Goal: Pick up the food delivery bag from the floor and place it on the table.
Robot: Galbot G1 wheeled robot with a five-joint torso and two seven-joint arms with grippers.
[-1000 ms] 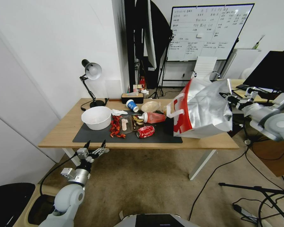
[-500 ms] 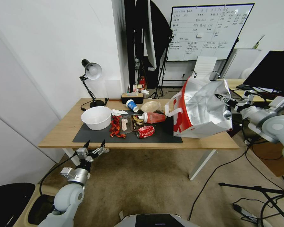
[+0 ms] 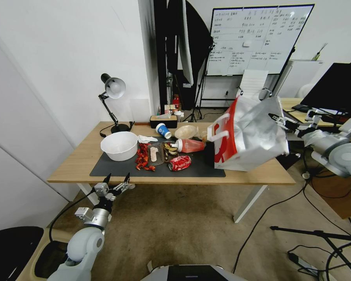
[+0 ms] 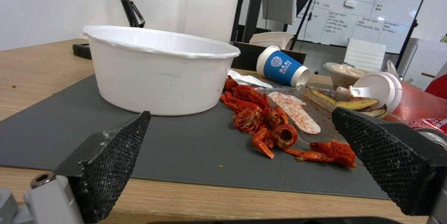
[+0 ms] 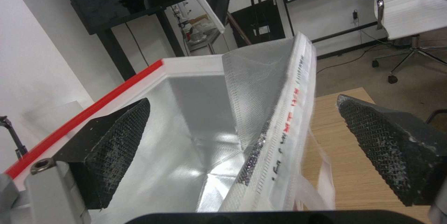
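The food delivery bag (image 3: 249,136), silver foil with a red side and white strap handles, stands tilted on the right end of the light-wood table (image 3: 80,158), partly on the dark mat. My right gripper (image 3: 279,118) is open at the bag's upper right rim. In the right wrist view the bag's rim (image 5: 279,112) passes between the spread fingers of this gripper (image 5: 242,103), and the foil lining shows below. My left gripper (image 3: 117,180) hangs open below the table's front left edge; in the left wrist view this gripper (image 4: 240,114) faces the mat.
On the mat lie a white bowl (image 3: 119,145), crayfish shells (image 3: 142,157), a crushed red can (image 3: 179,162), a pink bottle (image 3: 189,145) and a blue cup (image 3: 163,130). A desk lamp (image 3: 114,91) stands at the back left. Cables and a tripod (image 3: 319,238) cross the floor at right.
The bag tipped into a tilt on the table's right end. My right gripper shifted slightly right at its rim. The left arm has not moved.
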